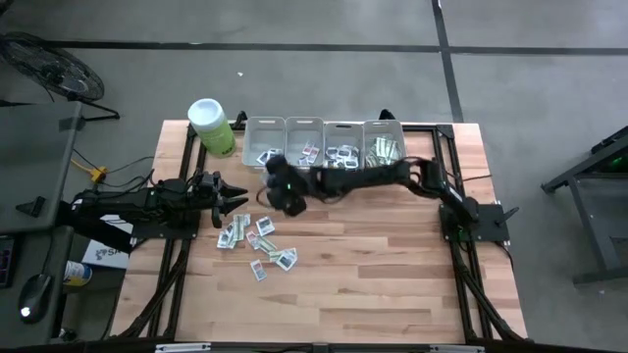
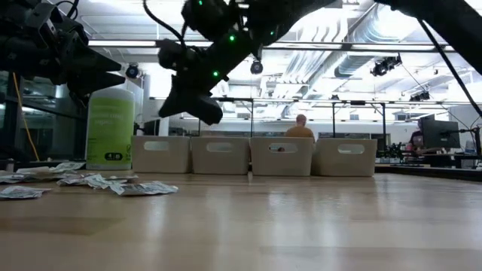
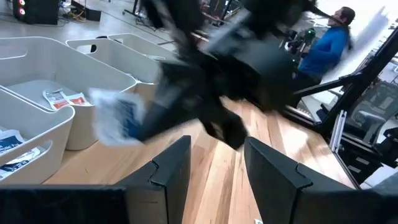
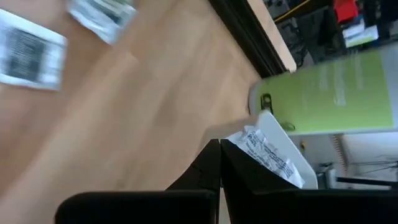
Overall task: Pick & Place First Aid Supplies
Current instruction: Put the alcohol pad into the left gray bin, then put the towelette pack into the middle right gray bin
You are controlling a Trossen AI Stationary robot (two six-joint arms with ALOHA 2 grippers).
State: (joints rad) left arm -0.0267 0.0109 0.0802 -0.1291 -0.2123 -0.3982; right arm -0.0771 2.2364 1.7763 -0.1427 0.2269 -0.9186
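Near the worktop's left-centre, a loose scatter of packets (image 1: 257, 242) lies flat. Just left of them the left gripper (image 1: 238, 199) hovers with fingers spread, empty. Farther back, the right gripper (image 4: 219, 163) is clenched on one white printed packet (image 4: 266, 152), raised before the grey bins (image 1: 324, 142) along the far edge.

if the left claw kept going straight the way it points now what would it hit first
Probably the right claw, which hangs right in front of the left claw holding a white packet. How far ahead it is I can't judge; the grey bins lie off to the side.
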